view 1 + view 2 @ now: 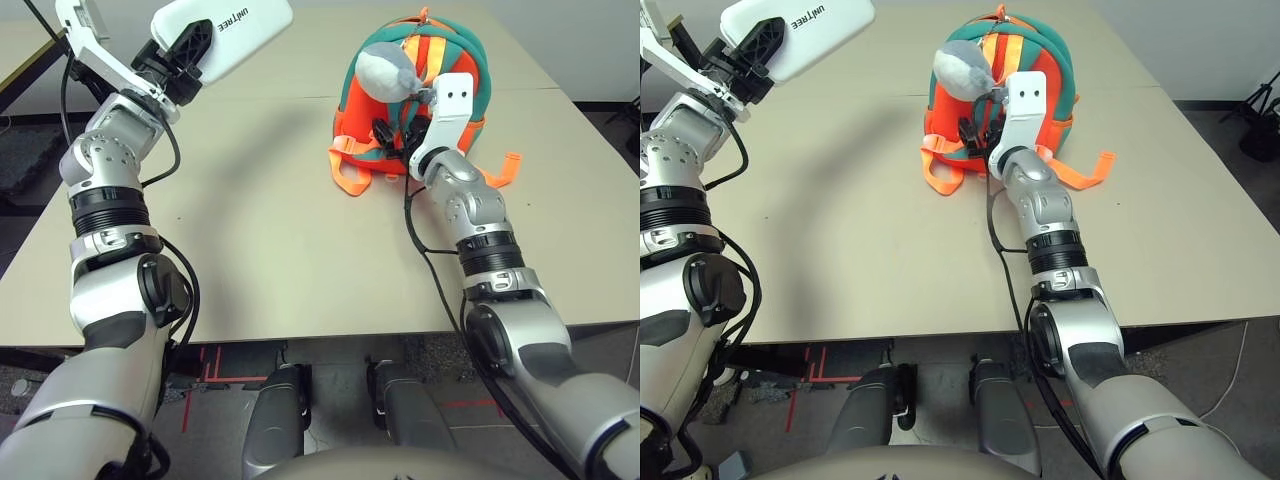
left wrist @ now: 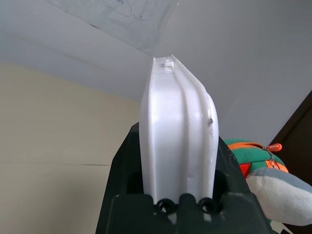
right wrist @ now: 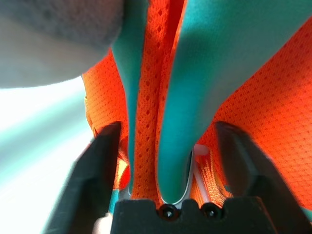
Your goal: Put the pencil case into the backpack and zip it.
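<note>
L tool [image 1: 190,55] pinches the pencil case [image 1: 235,30] by one short end, both fingers flat on its faces, case held high off the bench [image 1: 260,230] w/ its free end aimed toward the backpack [image 1: 430,95]. Prob. gripped at the end so most of the case can slide into the opening w/o the tool fouling the fabric.

R tool [image 3: 163,161] is pushed into the backpack's near side, fingers spread w/ teal strap and orange mesh between them; not pressed together on anything yet. Looks like it's there to steady or open the bag for the insert. Grey plush charm [image 1: 385,65] hangs just above R tool.

Backpack stands on bench, well apart from L tool. Can't tell if zip is open. Case not in yet.
</note>
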